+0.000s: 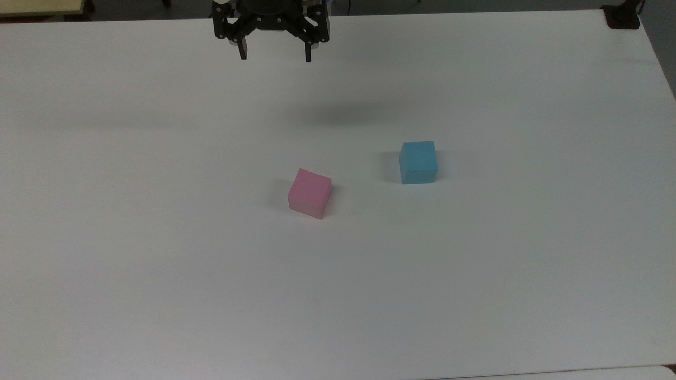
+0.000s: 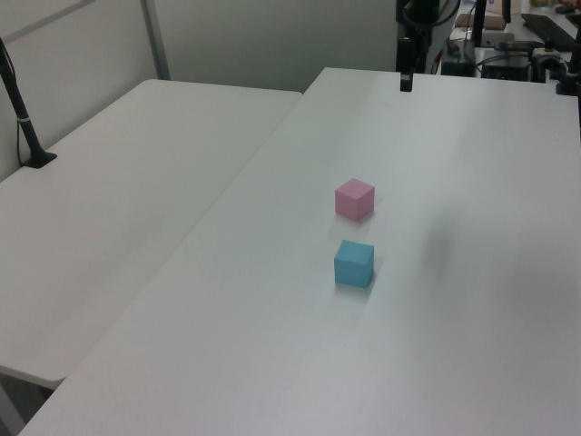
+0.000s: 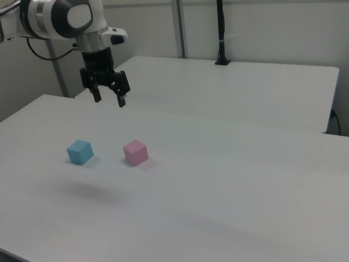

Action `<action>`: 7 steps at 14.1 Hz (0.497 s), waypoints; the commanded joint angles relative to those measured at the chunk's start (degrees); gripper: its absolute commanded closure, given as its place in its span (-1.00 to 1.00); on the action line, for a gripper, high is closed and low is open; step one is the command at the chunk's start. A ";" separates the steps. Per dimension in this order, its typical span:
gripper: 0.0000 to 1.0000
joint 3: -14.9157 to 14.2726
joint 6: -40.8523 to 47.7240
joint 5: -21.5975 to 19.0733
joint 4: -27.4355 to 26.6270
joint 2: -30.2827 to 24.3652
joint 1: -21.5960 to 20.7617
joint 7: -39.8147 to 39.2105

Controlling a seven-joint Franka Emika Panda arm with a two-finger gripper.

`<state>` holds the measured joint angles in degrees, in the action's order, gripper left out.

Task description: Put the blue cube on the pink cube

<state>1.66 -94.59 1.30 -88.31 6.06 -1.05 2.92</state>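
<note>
- The blue cube (image 1: pixel 418 162) sits flat on the white bench (image 1: pixel 158 264), on its own, with nothing touching it.
- The pink cube (image 1: pixel 309 193) rests on the same bench near the blue cube but apart from it, with bare bench between them; in the top view it lies to the blue cube's left and a little lower, turned at a slight angle, with a tiny dark speck on its upper face.
- In the right view the blue cube (image 3: pixel 80 152) is to the left of the pink cube (image 3: pixel 135 152); in the left view the pink cube (image 2: pixel 354 199) lies beyond the blue cube (image 2: pixel 354 263).
- The pincer (image 1: pixel 275 55) hangs in the air above the bench's far edge in the top view, well apart from both cubes, its two fingers spread wide and holding nothing.
- In the right view the pincer (image 3: pixel 109 99) points downward from the white arm (image 3: pixel 60 19), above and behind the blue cube.
- A second white table (image 2: pixel 118 182) stands beside the bench.
</note>
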 commanded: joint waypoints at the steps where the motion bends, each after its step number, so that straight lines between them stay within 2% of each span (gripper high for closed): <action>1: -1.00 -0.26 2.38 -1.03 -1.25 -1.58 -0.18 -0.45; 7: -1.00 -0.26 2.22 -1.03 -1.51 -1.49 -0.53 -0.46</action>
<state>1.66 -93.48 1.30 -88.44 6.06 -1.05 2.93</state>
